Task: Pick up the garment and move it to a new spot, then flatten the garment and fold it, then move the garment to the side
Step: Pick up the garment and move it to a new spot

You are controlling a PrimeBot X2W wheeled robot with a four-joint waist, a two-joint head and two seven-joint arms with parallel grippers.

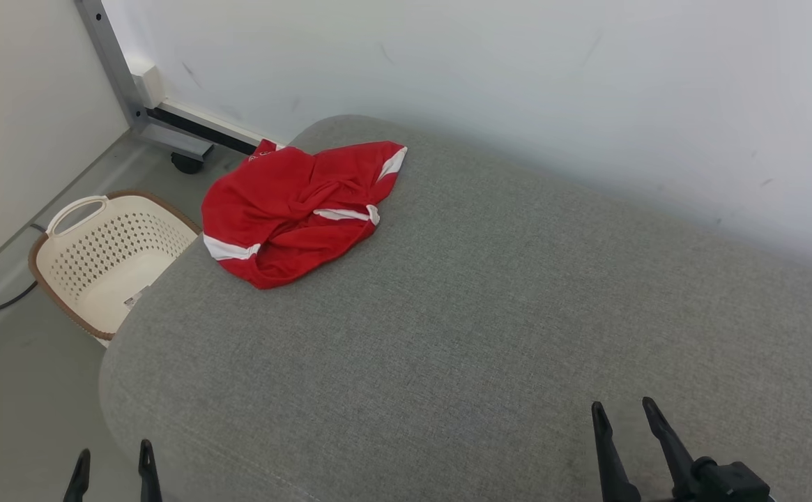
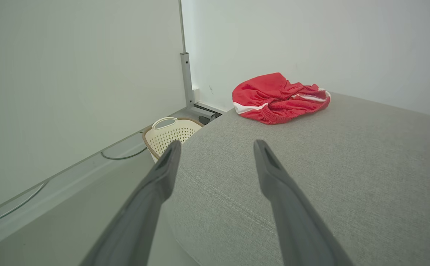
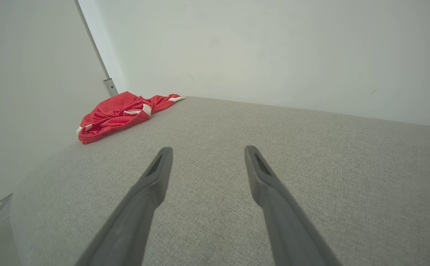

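Finding: the crumpled red mesh-knit garment with white stripes (image 1: 294,209) lies at the far left corner of the grey woven-fabric cushioned surface (image 1: 447,314), close to its rounded edge. One flap appears to hang over the far rim.

Bearing: from your left gripper (image 1: 114,450) the garment lies ahead and slightly to the right. From your right gripper (image 1: 622,404) it lies ahead and well to the left. Both are well apart from it, and the left arm is judged the nearer. The heap's long axis runs diagonally, from near-left to far-right in the head view.

Gripper state: both sets of dark tapered fingers are spread and hold nothing.

Materials: the garment is soft and bunched in folds, with a ribbed elastic hem showing along its near edge. It will likely sag and shift when lifted. The cushion has a coarse, matte weave.

Note: a cream perforated plastic basket with a brown rim (image 1: 127,240) stands on the floor just beside that corner.
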